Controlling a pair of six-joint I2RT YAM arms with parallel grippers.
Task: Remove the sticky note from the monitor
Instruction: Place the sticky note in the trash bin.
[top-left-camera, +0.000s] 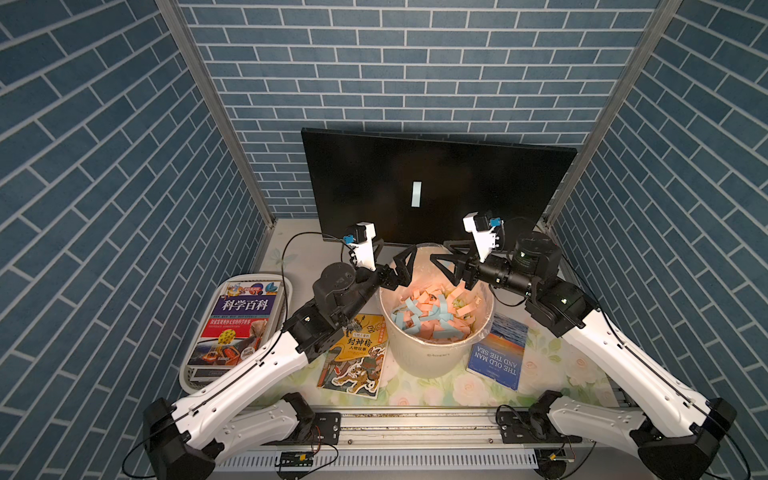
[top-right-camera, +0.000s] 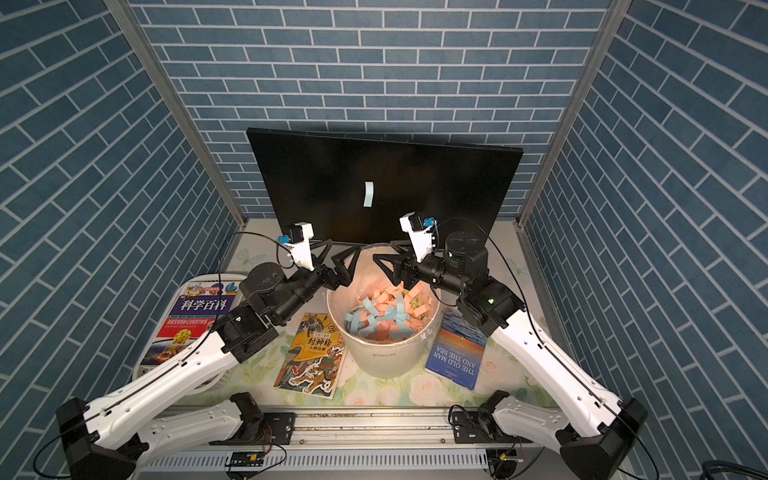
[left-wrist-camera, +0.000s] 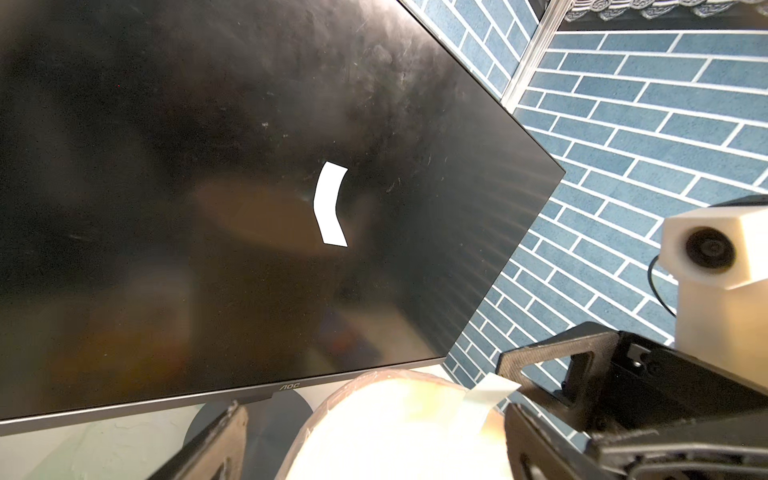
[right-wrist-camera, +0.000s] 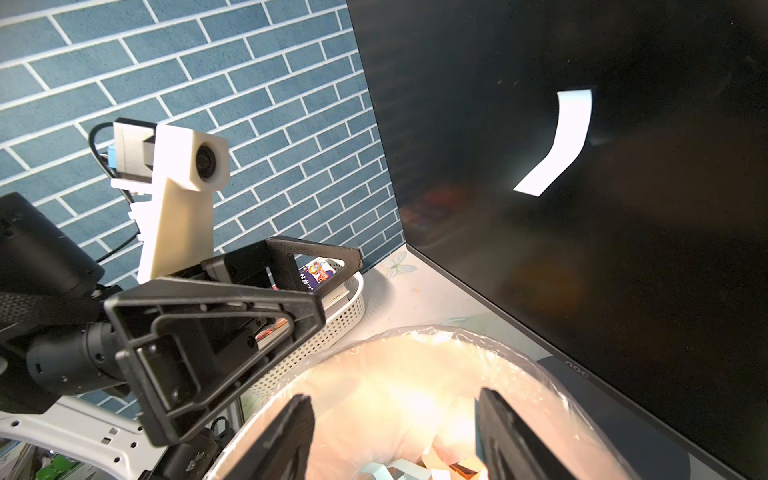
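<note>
A sticky note (top-left-camera: 416, 193) hangs mid-frame on the monitor (top-left-camera: 357, 178), while just below, over the bin (top-left-camera: 436, 361), the left claw (top-left-camera: 397, 251) gapes wide and empty and the right claw (top-left-camera: 439, 249) stands part open, a pale strip (left-wrist-camera: 490, 390) loose between its jaws.

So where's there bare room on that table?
Bare: the back corner between monitor and white basket, and the front strip before yellow book and blue book. Crowded: the middle, where left gripper and right gripper hang over the bin.

Your flowered-cloth bench (top-left-camera: 552, 353)
It carries a glossy black monitor (top-left-camera: 365, 183), cream plastic bin (top-left-camera: 432, 353), white perforated basket (top-left-camera: 253, 275), yellow paperback (top-left-camera: 353, 357), blue paperback (top-left-camera: 496, 349).
</note>
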